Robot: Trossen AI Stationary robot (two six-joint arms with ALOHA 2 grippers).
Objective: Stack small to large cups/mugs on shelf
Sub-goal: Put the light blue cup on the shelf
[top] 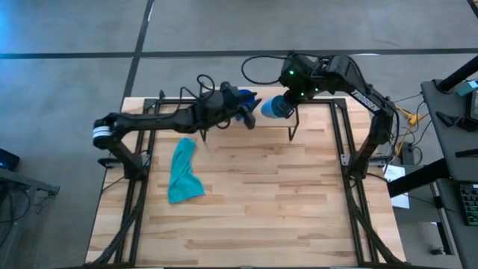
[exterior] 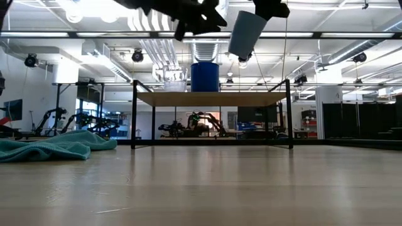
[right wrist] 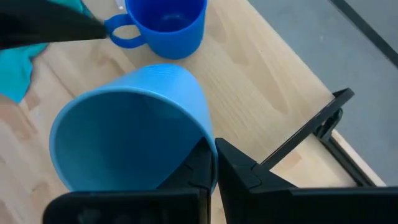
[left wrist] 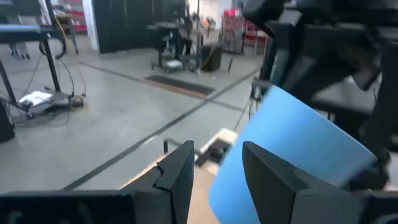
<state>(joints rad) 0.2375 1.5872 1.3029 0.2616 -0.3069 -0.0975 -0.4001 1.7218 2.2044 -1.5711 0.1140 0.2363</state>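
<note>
The shelf (exterior: pixel 213 98) stands at the table's far edge. The dark blue mug (exterior: pixel 205 76) and the clear glass cup (exterior: pixel 174 81) stand upright on its board, the glass on the mug's left. My right gripper (right wrist: pixel 214 165) is shut on the lighter blue cup (right wrist: pixel 124 137), which is high above the shelf's right half (exterior: pixel 246 32). My left gripper (left wrist: pixel 214 177) is open and hovers over the dark blue mug (top: pixel 243 97), with nothing between its fingers. From the right wrist view I cannot tell whether a finger touches the mug's handle (right wrist: pixel 118 34). My right gripper pinches the lighter blue cup's wall at the rim (right wrist: pixel 208 146), one finger inside the cup and one outside. The cup is lifted clear and tilted, its mouth turned up toward the wrist and its base (exterior: pixel 239 53) slanting down toward the shelf.
A teal cloth (top: pixel 183 173) lies crumpled on the table's left half, in front of the shelf. The shelf's thin black legs (exterior: pixel 134 116) and both arms crowd the far edge. Bare tabletop (top: pixel 284 202) spreads across the middle and the near side.
</note>
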